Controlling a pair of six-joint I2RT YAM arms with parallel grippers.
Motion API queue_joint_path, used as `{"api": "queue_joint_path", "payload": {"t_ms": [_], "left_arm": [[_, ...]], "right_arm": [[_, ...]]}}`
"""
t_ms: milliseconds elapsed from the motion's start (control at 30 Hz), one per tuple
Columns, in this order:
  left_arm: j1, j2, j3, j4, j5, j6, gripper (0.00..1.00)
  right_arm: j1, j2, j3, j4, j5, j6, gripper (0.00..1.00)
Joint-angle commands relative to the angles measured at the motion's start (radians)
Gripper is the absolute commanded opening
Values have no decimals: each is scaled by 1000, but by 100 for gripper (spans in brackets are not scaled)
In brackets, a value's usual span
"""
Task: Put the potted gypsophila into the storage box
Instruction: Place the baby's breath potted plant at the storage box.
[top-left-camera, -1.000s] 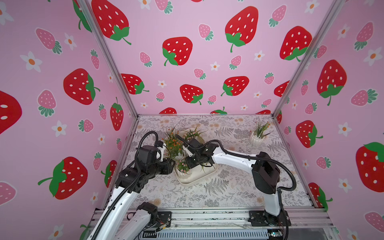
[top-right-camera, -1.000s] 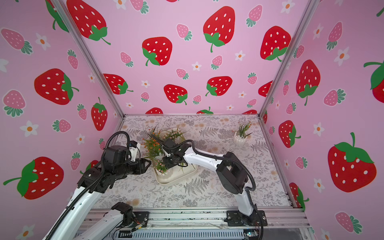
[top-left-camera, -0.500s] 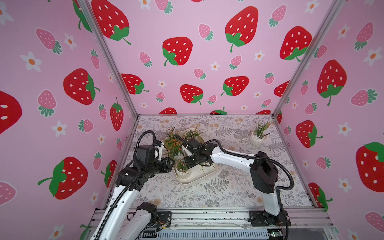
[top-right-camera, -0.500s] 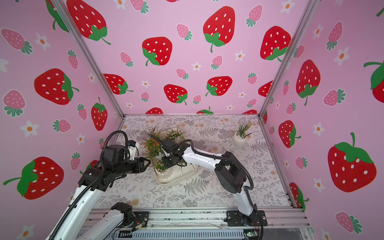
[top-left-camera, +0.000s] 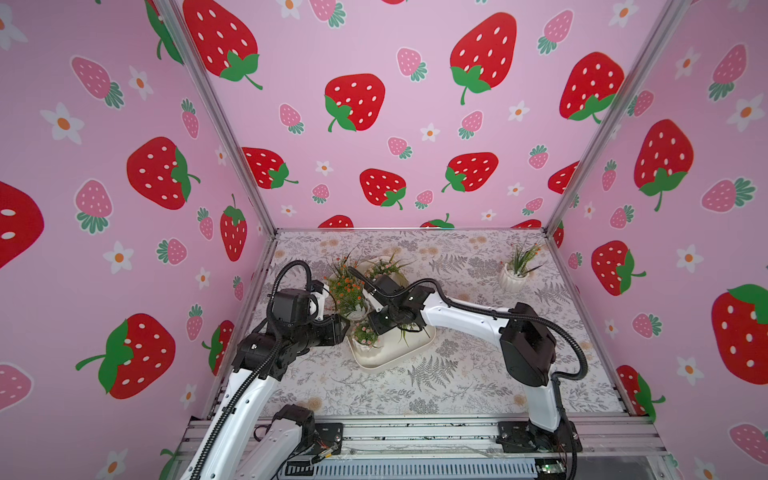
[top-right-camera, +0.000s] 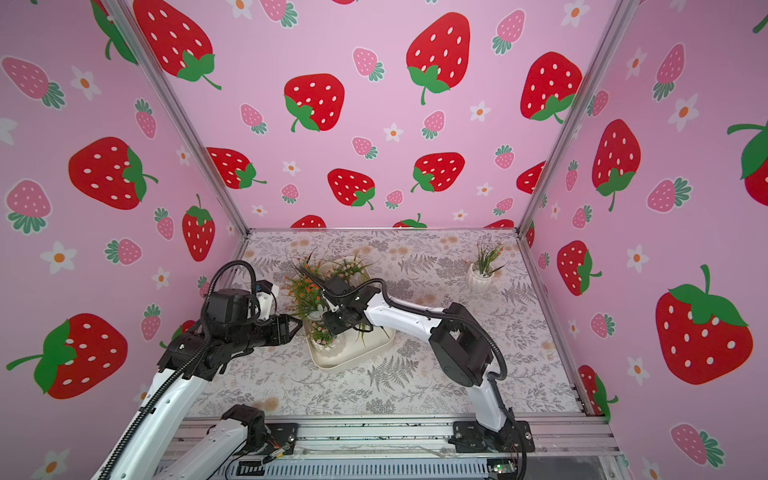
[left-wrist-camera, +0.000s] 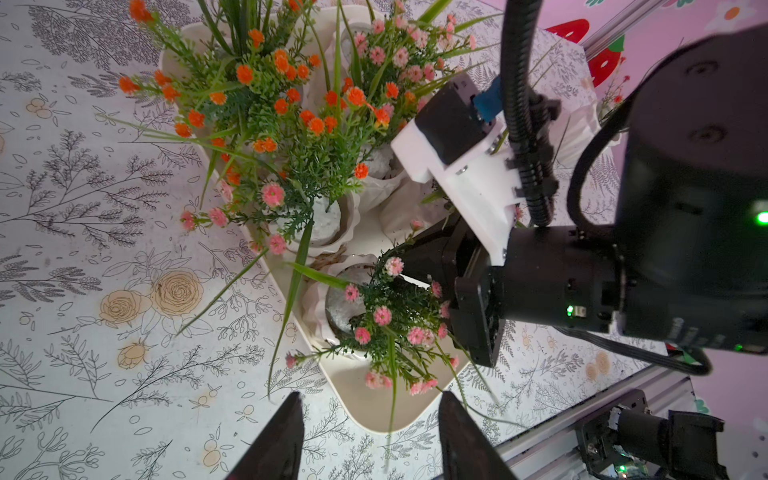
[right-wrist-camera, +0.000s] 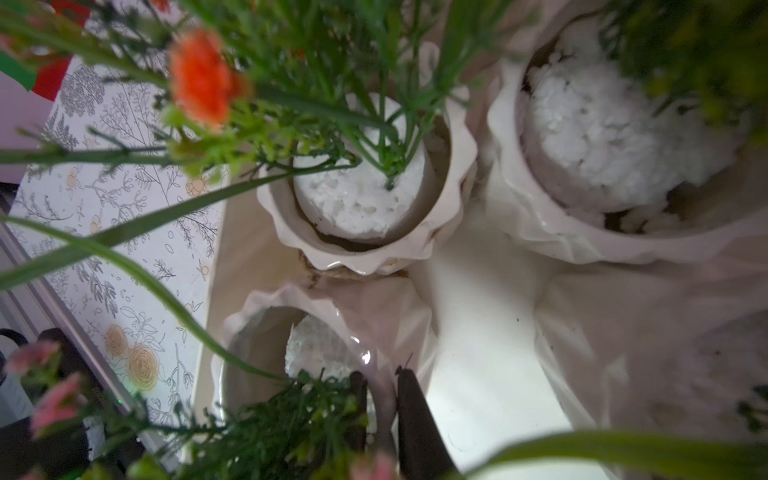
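Hardly anything is differing from a second ago: both arms are sitting where they were, and the potted gypsophila (top-left-camera: 365, 336), the pink-flowered one, is standing in the same corner of the storage box (top-left-camera: 405, 352). That is the corner nearest my left arm, and the pot seems upright on the box floor. I am judging the pot to be glazed ceramic around a white foam plug: stiff, slick, liable to chip, and heavier than its plastic sprays, which are too soft to pull on. The place to take hold is the scalloped rim, one finger inside the wall and one outside. My right fingers (right-wrist-camera: 415, 415) are standing just so in the right wrist view, with only a narrow gap between them and the rim in it. I am not able to tell whether they are pinching it or letting it go. Just beside it the orange-flowered pot (right-wrist-camera: 361, 187) is crowding in, with a third pot (right-wrist-camera: 602, 137) beyond, so I am expecting any withdrawal to need a straight path clear of those rims. My left fingers (left-wrist-camera: 278, 449) are hovering about half open just beside that corner of the box, holding nothing, with only a leaf tip straying between them. Out on the table (top-left-camera: 457, 374), well apart, a grassy pot (top-left-camera: 512, 279) is standing alone.
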Motion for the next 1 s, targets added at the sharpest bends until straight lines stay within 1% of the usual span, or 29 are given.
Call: {"api": "queue_joint_path", "payload": {"t_ms": [0, 300, 567, 700, 967], "left_arm": [[6, -2, -4, 16, 14, -1, 55], [6, -1, -4, 14, 7, -7, 54], [6, -2, -1, 12, -12, -5, 54], [6, -2, -3, 10, -11, -1, 54], [6, -22, -11, 62, 11, -16, 54]], "right_arm": [[7, 4, 35, 27, 1, 3, 21], [7, -36, 15, 11, 41, -3, 22], [4, -117, -30, 4, 72, -21, 26], [-2, -177, -62, 1, 93, -29, 28], [-21, -357, -144, 1, 128, -78, 33]]}}
